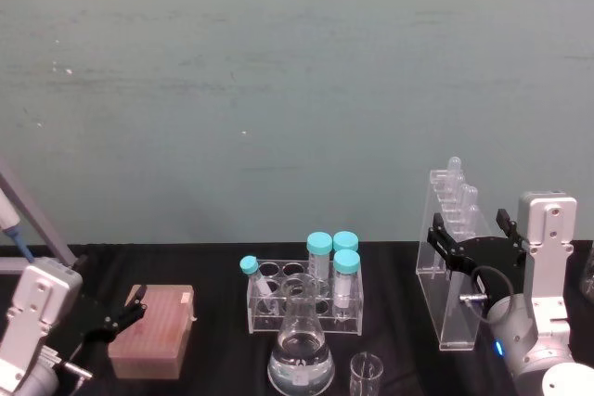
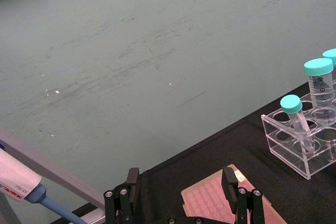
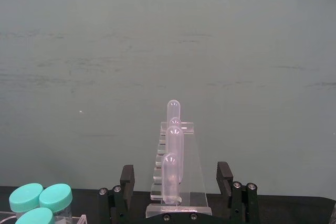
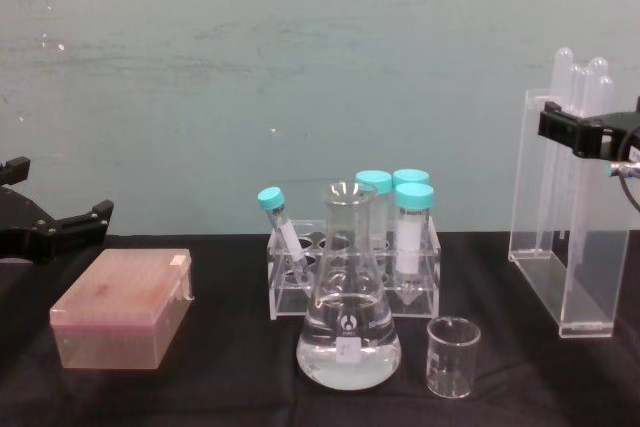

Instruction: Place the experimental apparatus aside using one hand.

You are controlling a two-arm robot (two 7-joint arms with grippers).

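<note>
Right tool (image 1: 469, 224) hangs wide open, holding nothing, level with the top of the rack (image 1: 455, 308). We see the rack upright at the right end of the counter (image 4: 230, 387), dead ahead of the gap between the fingers, with its long axis running away. Left tool (image 2: 181, 177), open, is well apart.

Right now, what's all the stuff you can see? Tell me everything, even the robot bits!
tall rack: one, clear, far right of the table
long tubes: at least three, clear, standing in the tall rack
flask: one, clear with clear liquid, front middle
small beaker: one, clear, just right of the flask
small rack: one, clear, behind the flask
capped tubes: four, teal caps, in the small rack, one leaning
box: one, pink, left side
pipette: one, white and blue, far left
cloth: one, black, covering the table
left claw: one, black, open, by the box
right claw: one, black, open, straddling the tall rack
</note>
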